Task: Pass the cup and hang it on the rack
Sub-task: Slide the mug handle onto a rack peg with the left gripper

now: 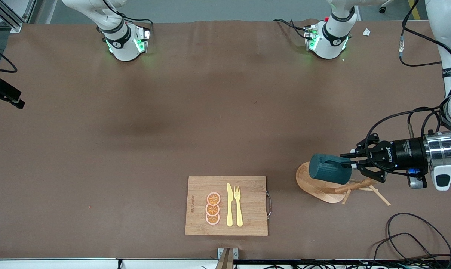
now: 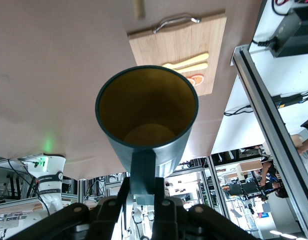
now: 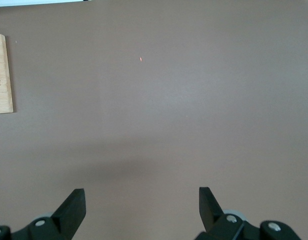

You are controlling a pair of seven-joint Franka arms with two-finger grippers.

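Note:
The dark teal cup (image 1: pixel 328 169) hangs on its side in the air, with my left gripper (image 1: pixel 350 163) shut on its small handle. In the left wrist view the cup (image 2: pixel 146 115) shows its mustard-yellow inside, and the fingers (image 2: pixel 163 192) pinch the handle (image 2: pixel 143 167). It hovers just over the light wooden rack (image 1: pixel 319 185), whose oval base and thin pegs (image 1: pixel 364 185) show beneath it at the left arm's end of the table. My right gripper (image 3: pixel 141 200) is open over bare brown table and holds nothing; its fingers show at the left edge of the front view.
A bamboo cutting board (image 1: pixel 248 220) with a metal handle lies near the front edge, carrying a yellow knife (image 1: pixel 229 204), a fork (image 1: pixel 238 205) and orange slices (image 1: pixel 212 208). Loose cables (image 1: pixel 408 231) lie near the table's front corner at the left arm's end.

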